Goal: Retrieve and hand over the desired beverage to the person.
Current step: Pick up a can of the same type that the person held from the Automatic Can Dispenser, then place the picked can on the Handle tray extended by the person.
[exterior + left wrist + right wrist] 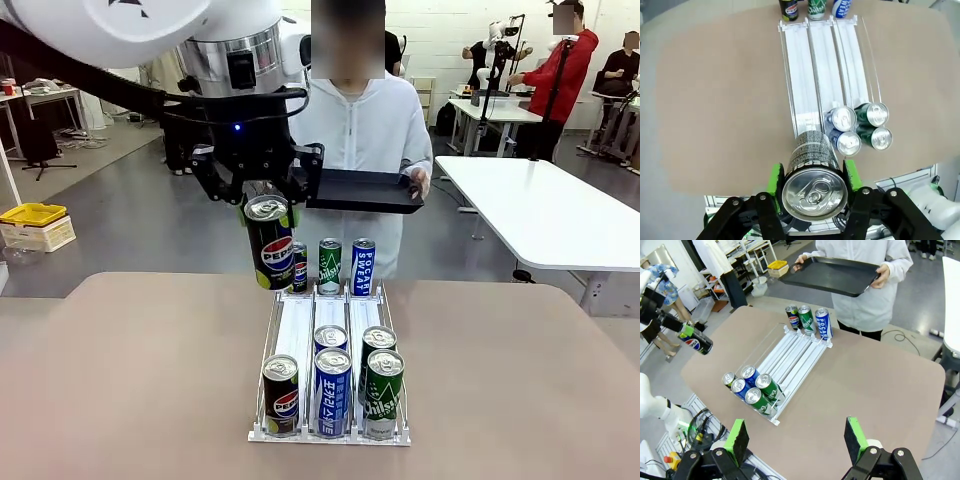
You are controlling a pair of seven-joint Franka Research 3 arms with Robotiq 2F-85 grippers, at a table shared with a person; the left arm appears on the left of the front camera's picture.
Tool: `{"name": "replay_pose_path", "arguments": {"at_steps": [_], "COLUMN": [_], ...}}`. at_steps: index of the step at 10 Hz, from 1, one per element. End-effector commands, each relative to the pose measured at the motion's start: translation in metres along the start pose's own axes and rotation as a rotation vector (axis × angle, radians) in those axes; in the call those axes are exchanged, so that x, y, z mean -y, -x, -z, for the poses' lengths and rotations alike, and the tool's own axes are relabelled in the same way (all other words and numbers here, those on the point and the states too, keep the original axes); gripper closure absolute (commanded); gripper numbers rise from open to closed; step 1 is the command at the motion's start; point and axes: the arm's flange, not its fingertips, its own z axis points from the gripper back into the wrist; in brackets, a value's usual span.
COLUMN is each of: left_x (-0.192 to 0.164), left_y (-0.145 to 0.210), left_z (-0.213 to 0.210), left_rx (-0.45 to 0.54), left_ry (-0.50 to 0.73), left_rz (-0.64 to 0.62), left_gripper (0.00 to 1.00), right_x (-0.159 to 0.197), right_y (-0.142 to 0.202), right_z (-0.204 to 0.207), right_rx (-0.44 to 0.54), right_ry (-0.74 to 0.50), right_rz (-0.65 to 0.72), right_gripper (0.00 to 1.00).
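Left claw (813, 175) grips one Pepsi can (269, 250); five cans (332, 390) in rack (296, 330).

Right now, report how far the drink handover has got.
Done: the left hand grips a Pepsi can, clear of the rack. In hand: the can hangs in the air. Left: getting it to the black tray the person holds out.

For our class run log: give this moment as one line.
left fingers: shut on Pepsi can, held in air | right fingers: open, empty | person: holding black tray beyond rack
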Motion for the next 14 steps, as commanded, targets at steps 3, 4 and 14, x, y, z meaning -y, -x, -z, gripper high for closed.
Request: {"name": "replay_pose_path", "arguments": {"at_steps": [3, 4, 14], "left_x": [-0.018, -0.021, -0.017], "left_y": [-0.044, -0.042, -0.038], "left_z": [0.017, 0.022, 0.027], "left_rx": [-0.081, -0.071, -0.059], "left_ry": [0.031, 0.054, 0.003], "left_rz": [-0.026, 0.008, -0.040], "left_gripper": [0.98, 0.98, 0.98], "right_x": [0.001, 0.001, 0.001], "right_y": [0.000, 0.000, 0.000], "right_z": [0.001, 0.001, 0.001], "right_rx": [0.005, 0.005, 0.005], "right_ry": [-0.028, -0.028, -0.028], "right_rz": [-0.008, -0.008, -0.008], "right_gripper": [0.00, 0.00, 0.00]}}
